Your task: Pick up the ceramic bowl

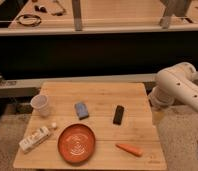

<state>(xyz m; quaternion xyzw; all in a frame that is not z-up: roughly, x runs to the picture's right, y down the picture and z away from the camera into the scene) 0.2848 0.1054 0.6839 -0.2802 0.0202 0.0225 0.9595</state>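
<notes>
An orange-red ceramic bowl [76, 143] sits upright near the front edge of a light wooden table [103, 94], a little left of centre, its inside marked with pale concentric rings. A clear plastic cup [40, 105] stands near the left edge, and a white bottle [37, 138] lies on its side just left of the bowl. Behind the bowl rests a small blue sponge-like block [81, 110], with a flat black rectangular object [118, 114] to its right. A carrot [129, 149] lies right of the bowl, close to the front edge. The robot's white arm [179, 85] reaches in from the right, and its gripper [156, 116] hangs just off the table's right edge, well apart from the bowl. Whether the gripper is released or clenched cannot be told; it is not seen carrying anything.
</notes>
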